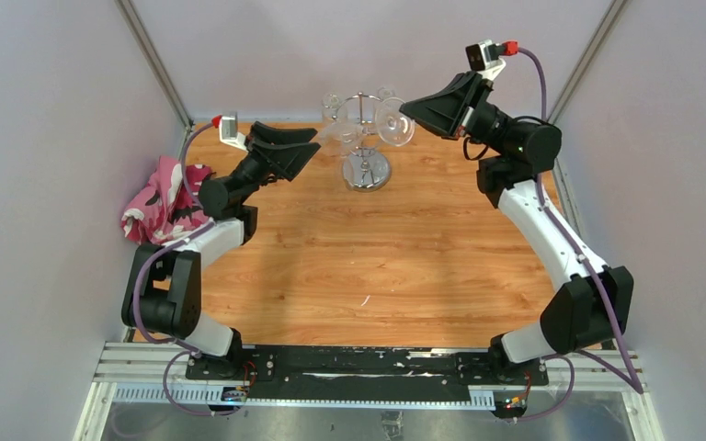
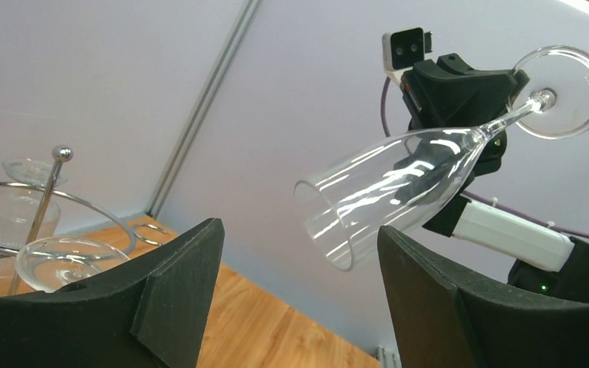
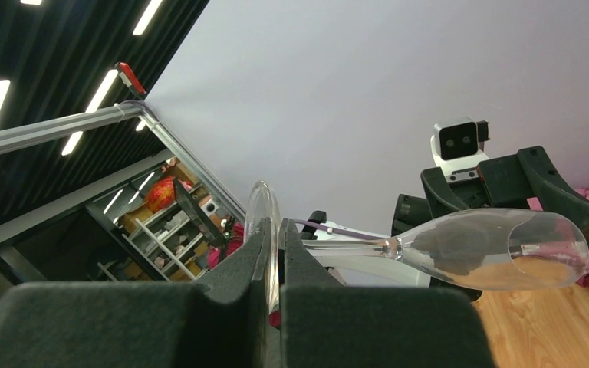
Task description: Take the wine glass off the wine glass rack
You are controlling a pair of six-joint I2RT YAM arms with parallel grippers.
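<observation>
Right gripper [image 3: 272, 230] clamps the wine glass [image 3: 491, 249] by its foot, seemingly clear of the wine glass rack [image 1: 366, 173]; the wide-spread left gripper [image 2: 295, 253] should next take its bowl.

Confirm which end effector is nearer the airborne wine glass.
Right. Right end effector is shut on the foot of the wine glass; the left end effector is open, facing its bowl, not gripping.

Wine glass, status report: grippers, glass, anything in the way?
Right gripper shut on the wine glass foot. Left gripper open, mouth toward the bowl. Glass sideways in air, clear of the wine glass rack. Nothing in the way.
</observation>
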